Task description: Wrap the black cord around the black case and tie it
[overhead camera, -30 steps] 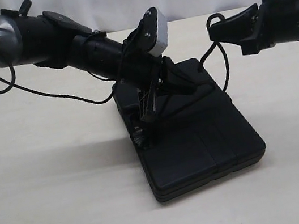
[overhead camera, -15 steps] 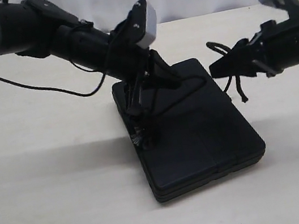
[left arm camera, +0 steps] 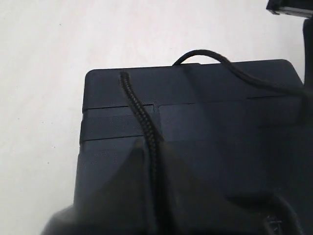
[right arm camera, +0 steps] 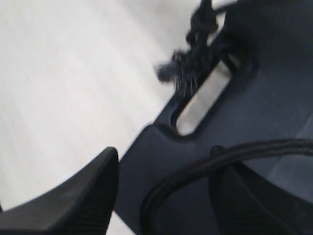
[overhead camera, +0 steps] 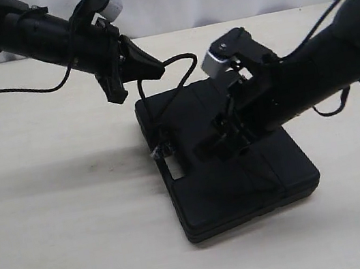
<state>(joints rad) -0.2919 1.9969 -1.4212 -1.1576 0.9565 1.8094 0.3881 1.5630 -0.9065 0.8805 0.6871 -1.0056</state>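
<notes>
Above the rear left corner of the black case (overhead camera: 242,172), the left arm (overhead camera: 46,36) reaches in from the upper left of the exterior view, sloping downward. The left fingers (left arm camera: 129,191) are pressed together, pinching the black cord (left arm camera: 139,117). The cord arcs through the air and drops to the case, which lies flat on the surface (overhead camera: 65,230). The cord's frayed knot (right arm camera: 188,63) sits beside the handle slot (right arm camera: 203,98). The right arm (overhead camera: 321,69) extends low over the case top. The right fingers (right arm camera: 73,196) are spread, with a stretch of cord between them, not gripped.
</notes>
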